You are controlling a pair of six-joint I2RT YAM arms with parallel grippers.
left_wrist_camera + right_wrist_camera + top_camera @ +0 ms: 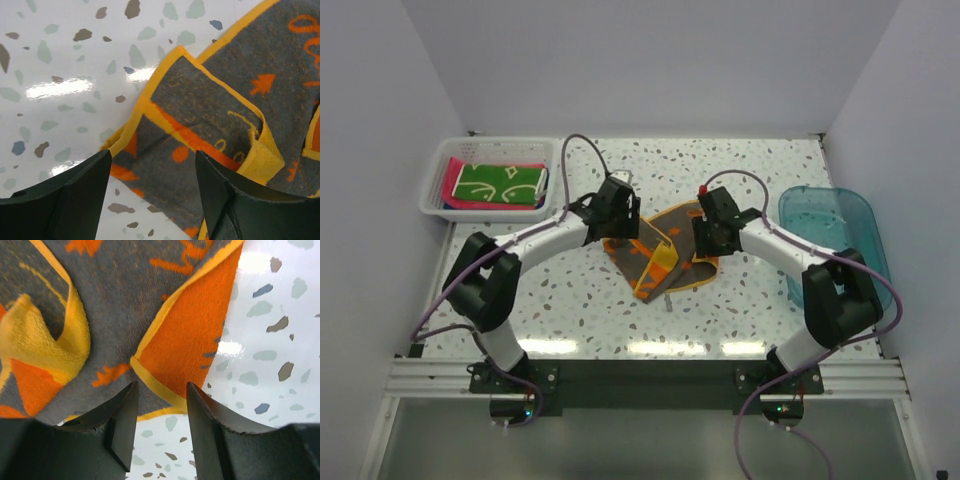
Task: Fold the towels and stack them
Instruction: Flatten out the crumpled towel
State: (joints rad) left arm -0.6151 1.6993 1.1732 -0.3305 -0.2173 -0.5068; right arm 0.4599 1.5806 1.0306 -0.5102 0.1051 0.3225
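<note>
In the left wrist view, the left gripper [151, 160] has its jaws well apart with nothing between them. Just beyond lies the dark grey towel [200, 100], yellow-orange edged, one corner flipped over, on the speckled bench [60, 60].

In the right wrist view, the right gripper [161, 390] also has its jaws parted and holds nothing. The towel's turned-up orange flap lies under the gap.

From above, the rumpled towel lies between both grippers. A green patterned towel [500, 183] rests on a pink towel [455, 187] in the white basket [490, 146], far left.
</note>
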